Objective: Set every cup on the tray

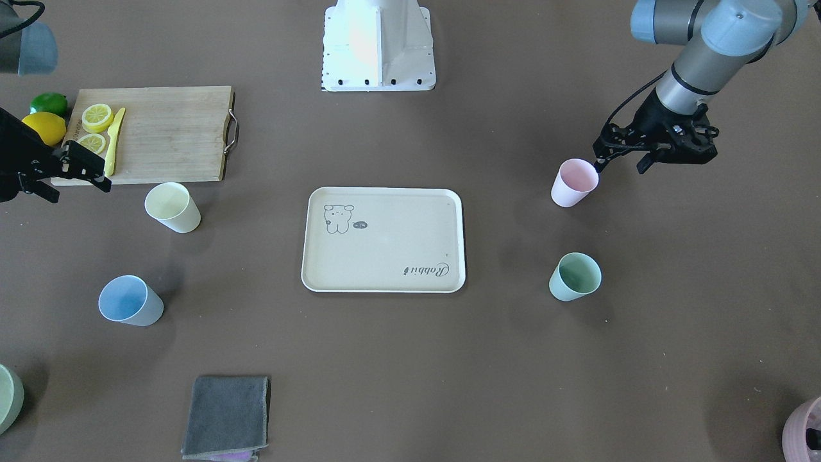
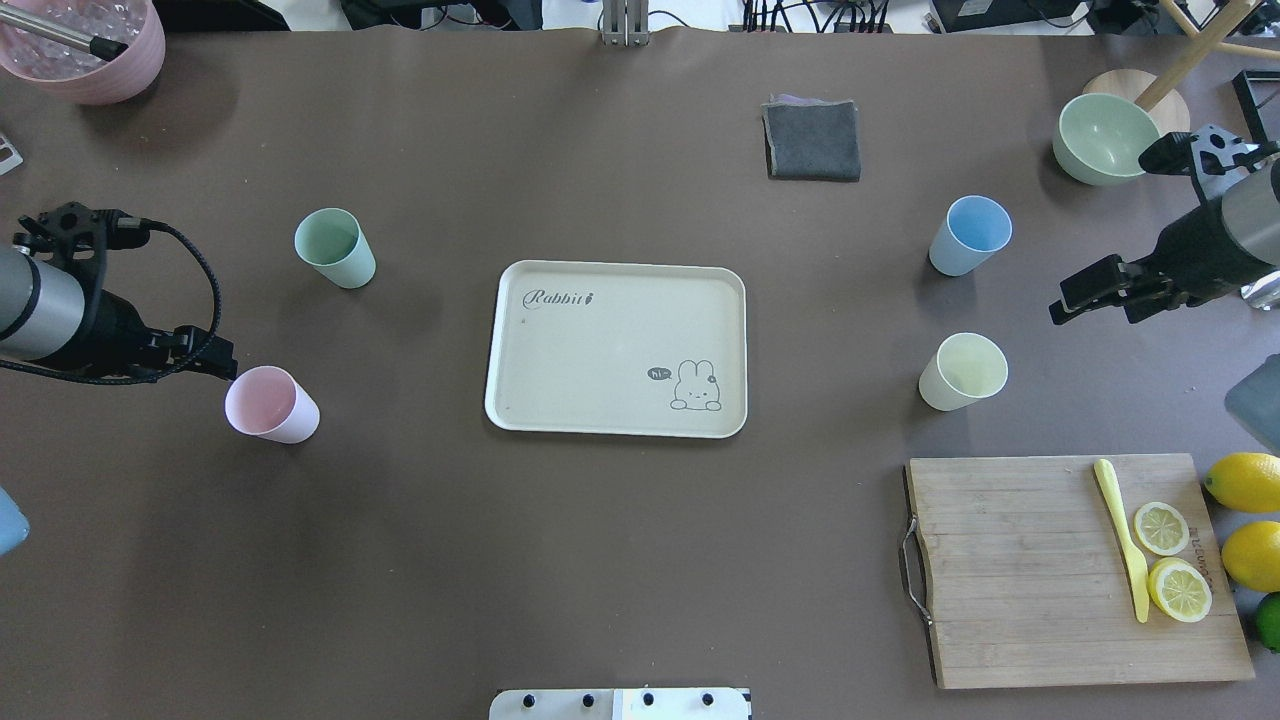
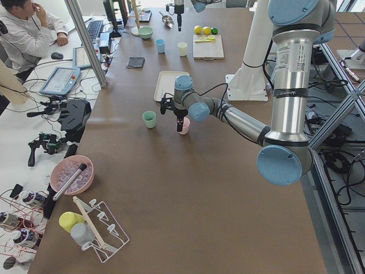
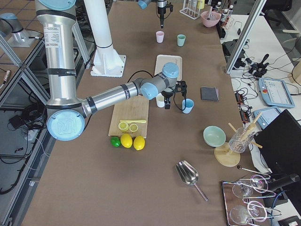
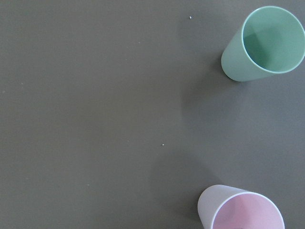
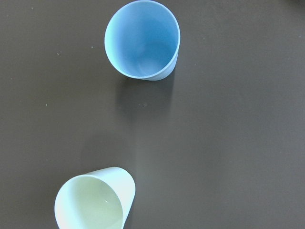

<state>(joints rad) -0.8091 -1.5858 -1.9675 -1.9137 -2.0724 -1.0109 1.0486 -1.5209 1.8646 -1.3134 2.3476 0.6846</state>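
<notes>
Around tray (image 2: 600,340), cups (image 2: 335,247) well apart.

The tray (image 1: 385,256) is cream, printed with a grey line-drawn rabbit and grey "Rabbit" script. Unpatterned: a pink cup (image 1: 574,183), a mint green cup (image 1: 575,276), a pale yellow cup (image 1: 172,207) and a light blue cup (image 1: 130,300). The table (image 1: 449,372) is brown, the cutting board (image 1: 173,135) pale wood grain, the folded cloth (image 1: 228,417) dark grey.

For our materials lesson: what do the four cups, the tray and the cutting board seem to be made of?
Pink cup, green cup, blue cup, yellow cup: likely matte plastic or fibre composite; pastel surfaces, no glare. Tray: seemingly the same, cream, printed drawing. Cutting board: wood, visible grain; handle looks metal.
</notes>
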